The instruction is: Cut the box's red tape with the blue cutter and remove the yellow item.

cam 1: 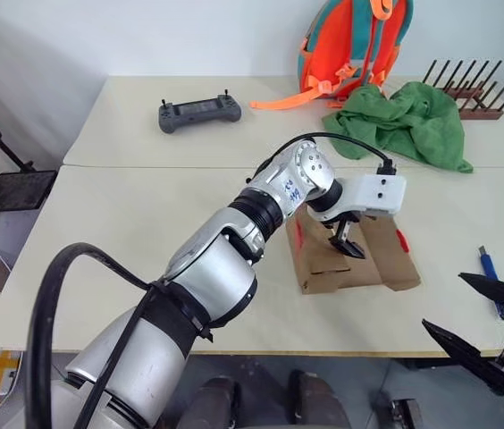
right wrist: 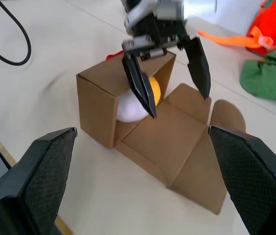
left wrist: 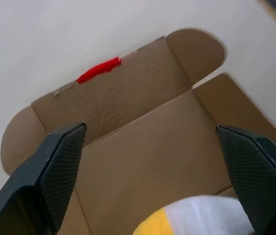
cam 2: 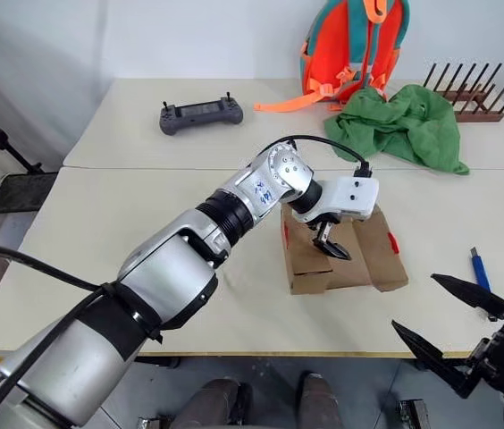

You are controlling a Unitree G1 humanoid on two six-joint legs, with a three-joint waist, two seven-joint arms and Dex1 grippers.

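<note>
Box (right wrist: 128, 105) already open near table's (cam 1: 145, 268) front edge; L gripper (right wrist: 170, 73) spread over yellow item (right wrist: 152, 88), next: lower, pinch. R gripper (cam 2: 457, 335) open, empty.

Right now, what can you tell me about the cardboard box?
The box is small, brown, plain cardboard, standing on the white table near its front edge. It is open: its flaps are folded out flat onto the table. A strip of red tape clings to one flap's edge. Inside sits a yellow-and-white lump. The left gripper hangs with open jaws at its mouth.
</note>
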